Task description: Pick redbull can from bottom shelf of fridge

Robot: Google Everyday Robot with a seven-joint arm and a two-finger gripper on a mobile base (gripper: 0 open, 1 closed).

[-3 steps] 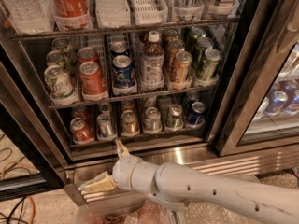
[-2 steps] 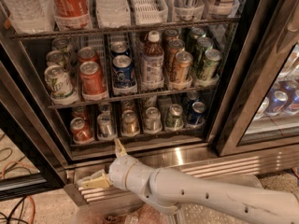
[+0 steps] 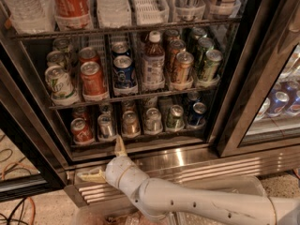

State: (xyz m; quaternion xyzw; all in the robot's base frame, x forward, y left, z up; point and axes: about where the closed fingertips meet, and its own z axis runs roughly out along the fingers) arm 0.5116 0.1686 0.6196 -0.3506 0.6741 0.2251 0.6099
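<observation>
The redbull can (image 3: 106, 125) stands upright at the front of the bottom shelf (image 3: 159, 137), second lane from the left. It is slimmer than its neighbours, with a shiny silver lid. A wider red can (image 3: 80, 131) is just to its left and a wider gold-brown can (image 3: 130, 123) just to its right. Further right along the same row stand a silver can (image 3: 153, 120), a green can (image 3: 175, 117) and a blue can (image 3: 197, 114), with more cans lined up behind them towards the back. The gripper (image 3: 101, 159) is in front of the fridge (image 3: 243, 78), lower than the shelf and over the ribbed steel base (image 3: 197, 165), not touching any can. Its two pale fingers are spread wide: one points up with its tip near the shelf's front edge, below the gap between the redbull can and the gold-brown can, and the other points left along the base. The white arm (image 3: 197, 203) reaches in from the near right. On the rack above stand taller cans and a white-capped bottle (image 3: 153, 62), with a red can (image 3: 93, 78) and a blue can (image 3: 124, 71) to the bottle's left. Large containers stand on the top rack (image 3: 140, 28), with one lane empty. To the right, behind a glass door (image 3: 276, 111), more blue cans (image 3: 280, 101) show. Cables (image 3: 18, 207) lie on the floor at the near left.
</observation>
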